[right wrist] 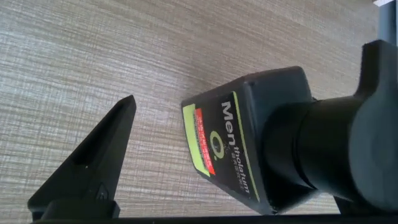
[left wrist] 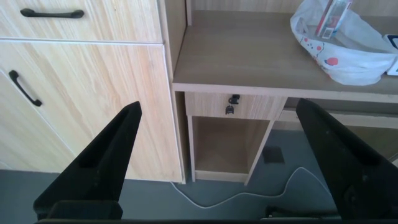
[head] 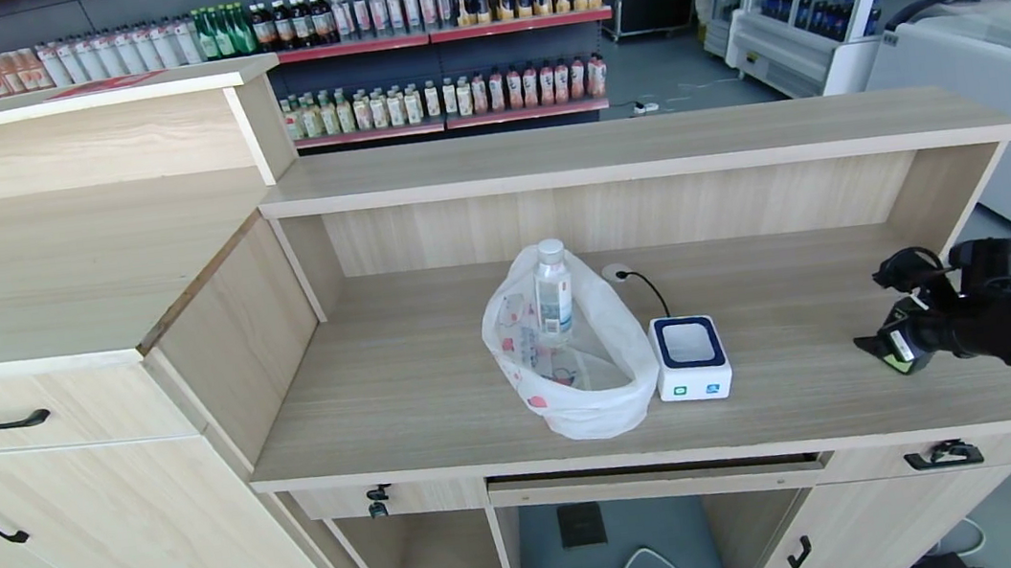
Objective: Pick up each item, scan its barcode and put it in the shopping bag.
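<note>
A white shopping bag (head: 599, 405) stands mid-counter with a clear water bottle (head: 553, 293) upright inside it. The white scanner (head: 690, 356) sits just to the bag's right. At the counter's right end my right gripper (head: 900, 313) is low over the wood surface, around a black bottle with a green label (head: 899, 348). In the right wrist view that black bottle (right wrist: 249, 143) rests against one finger (right wrist: 373, 124); the other finger (right wrist: 93, 168) stands clear of it, so the right gripper (right wrist: 249, 81) is open. My left gripper (left wrist: 219, 107) hangs open and empty, higher than the counter top.
A taller cabinet with black-handled drawers (head: 1, 420) borders the counter's left side, and a raised back ledge (head: 634, 152) runs behind it. The scanner's cable (head: 645, 281) leads to a hole in the counter. From the left wrist, the bag (left wrist: 348, 50) sits above a keyed drawer (left wrist: 231, 107).
</note>
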Available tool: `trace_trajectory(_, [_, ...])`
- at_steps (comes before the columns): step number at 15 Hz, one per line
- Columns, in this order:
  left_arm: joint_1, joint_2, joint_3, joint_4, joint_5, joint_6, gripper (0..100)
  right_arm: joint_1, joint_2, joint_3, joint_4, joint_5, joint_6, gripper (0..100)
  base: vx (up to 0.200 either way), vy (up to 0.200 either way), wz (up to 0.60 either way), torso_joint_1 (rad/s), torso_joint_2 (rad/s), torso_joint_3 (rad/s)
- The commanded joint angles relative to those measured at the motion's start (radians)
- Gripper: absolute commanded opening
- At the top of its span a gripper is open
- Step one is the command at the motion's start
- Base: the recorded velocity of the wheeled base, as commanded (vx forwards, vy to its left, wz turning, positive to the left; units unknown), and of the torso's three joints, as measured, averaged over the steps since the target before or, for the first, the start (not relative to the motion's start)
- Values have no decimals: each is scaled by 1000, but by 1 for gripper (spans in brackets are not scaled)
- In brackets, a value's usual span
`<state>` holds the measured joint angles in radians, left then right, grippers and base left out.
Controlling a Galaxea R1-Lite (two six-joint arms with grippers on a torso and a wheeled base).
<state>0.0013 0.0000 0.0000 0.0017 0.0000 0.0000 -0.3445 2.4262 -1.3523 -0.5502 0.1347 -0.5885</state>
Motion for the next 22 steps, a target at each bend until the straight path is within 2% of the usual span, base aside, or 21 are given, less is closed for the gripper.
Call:
trace_trajectory(1, [0,2,0,0,0,0,100,12,17,-18,0,0,4,100,0,0,0,0,0,0])
trace_trajectory(2, [0,2,0,0,2,0,100,16,19,-24,1,0,6,100,0,0,0,0,0,0])
trace_trajectory(3, [0,2,0,0,0,0,100,22,22,-28,3,0,9,0,0,0,0,0,0,0])
trace_trajectory(11, [0,2,0,0,0,0,100,42,-1,-22,-16,-1,4,0,0,0,0,0,0,0])
trace_trajectory(14, [0,2,0,0,2,0,100,44,-130,75,-129,-3,-188,0,0,0,0,0,0,0])
trace_trajectory(17, [0,2,0,0,0,0,100,44,-461,329,-231,46,-399,0,0,0,0,0,0,0])
trace_trajectory(18, [0,2,0,0,0,0,100,41,-616,499,-358,195,-534,0,0,0,0,0,0,0])
trace_trajectory(19, [0,2,0,0,0,0,100,41,-702,584,-433,341,-639,0,0,0,0,0,0,0])
trace_trajectory(21, [0,2,0,0,0,0,100,74,-846,716,-482,614,-889,0,0,0,0,0,0,0])
trace_trajectory(22, [0,2,0,0,0,0,100,111,-877,768,-527,688,-1053,0,0,0,0,0,0,0])
